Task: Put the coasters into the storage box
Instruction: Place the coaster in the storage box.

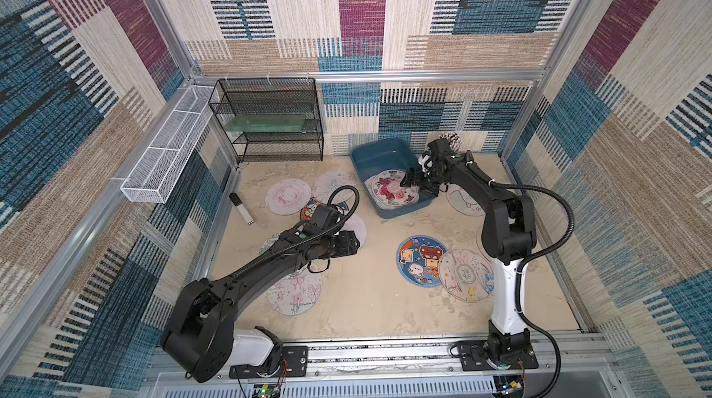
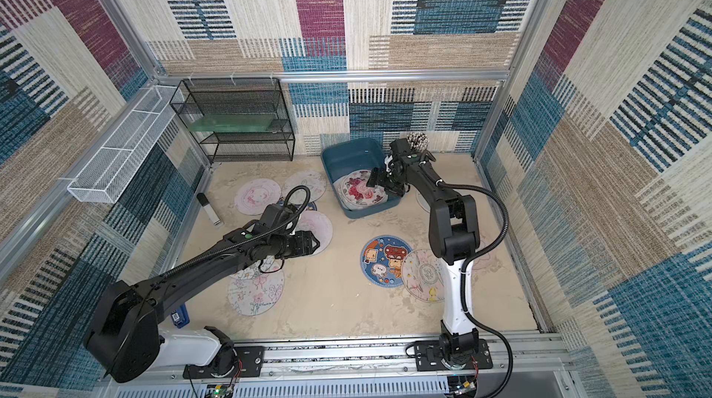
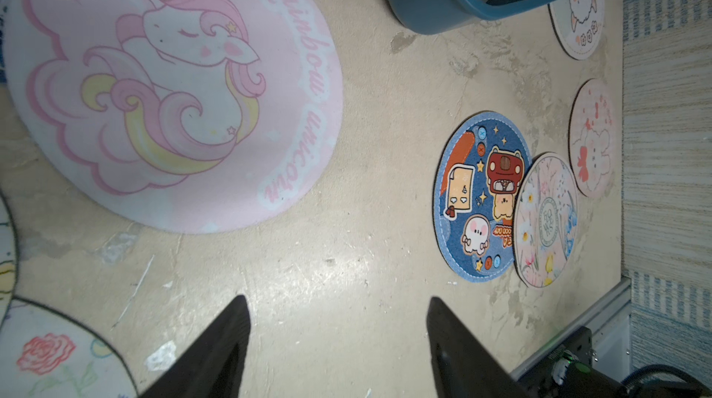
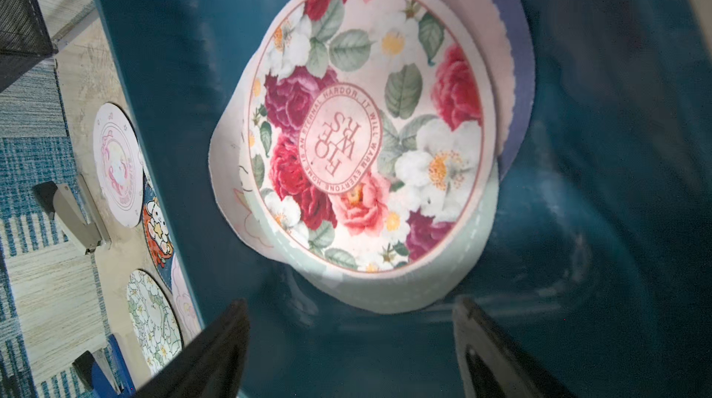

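Jaws on the right arm [image 1: 474, 180] are apart with nothing between them, poised over the edge of the storage box [image 1: 379, 155] nearest that arm. Jaws on the left arm [image 1: 269, 257] are also apart and empty, low over bare worktop [image 1: 366, 300], just beside the pink unicorn coaster [image 3: 173, 88].

The storage box sits at the back of the worktop, to the right of the black wire rack [image 1: 269, 119]. Both top views show a rose-print coaster [image 1: 393, 189] lying face up inside it. The right wrist view shows this coaster [image 4: 366, 126] on top of a loose stack. A mint-green coaster [image 4: 404, 292], a purple-blue one [image 4: 520, 69] and a pale pink one [image 4: 231, 169] stick out from under it.

The other coasters are out on the worktop:
- A blue cartoon coaster [image 1: 420, 261] lies mid-right, with a pale floral coaster [image 1: 466, 274] overlapping its edge.
- A bunny coaster [image 3: 593, 142] lies close beside that pair.
- A lamb coaster [image 1: 464, 199] lies just beside the box, partly under the right arm.
- A pink round coaster [image 1: 288, 196] lies left of the box, near several others that the left arm partly hides.
- A butterfly-and-flower coaster [image 1: 294, 296] lies under the left arm.

A white wire tray [image 1: 169, 149] hangs on the left wall.
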### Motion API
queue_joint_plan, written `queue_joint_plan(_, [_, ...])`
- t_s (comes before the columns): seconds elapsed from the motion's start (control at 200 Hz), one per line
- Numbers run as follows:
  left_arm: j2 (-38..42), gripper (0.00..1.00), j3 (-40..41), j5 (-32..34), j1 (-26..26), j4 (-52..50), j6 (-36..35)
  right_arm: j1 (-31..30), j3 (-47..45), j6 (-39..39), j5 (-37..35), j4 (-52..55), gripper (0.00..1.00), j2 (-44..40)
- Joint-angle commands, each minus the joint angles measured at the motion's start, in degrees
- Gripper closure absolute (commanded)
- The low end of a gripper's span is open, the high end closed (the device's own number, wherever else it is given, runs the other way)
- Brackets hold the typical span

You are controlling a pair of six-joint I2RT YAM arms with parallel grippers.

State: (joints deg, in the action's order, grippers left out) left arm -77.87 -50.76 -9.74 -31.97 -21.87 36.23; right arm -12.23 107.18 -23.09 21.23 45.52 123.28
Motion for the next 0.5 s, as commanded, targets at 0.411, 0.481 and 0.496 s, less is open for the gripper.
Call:
queue_joint_plan(0.411, [-2.59,0.28,-3.35,-0.46,13.86,-5.56,-6.37,-12.57,-14.73,2.76,3.35,-4.92,0.05,-17.09])
queue_joint_plan(0.481, [-4.77,0.28,-4.61,-1.46,16.45,-5.72,-8.44,-14.56,-16.41,2.25,4.11,-6.61,0.03,-17.65])
queue_joint_plan(0.496, [-5.35,0.28,-4.95,-1.55,16.89,-5.77,-8.96,-15.03,-16.61,2.21,4.16,-6.88,0.02,-17.67])
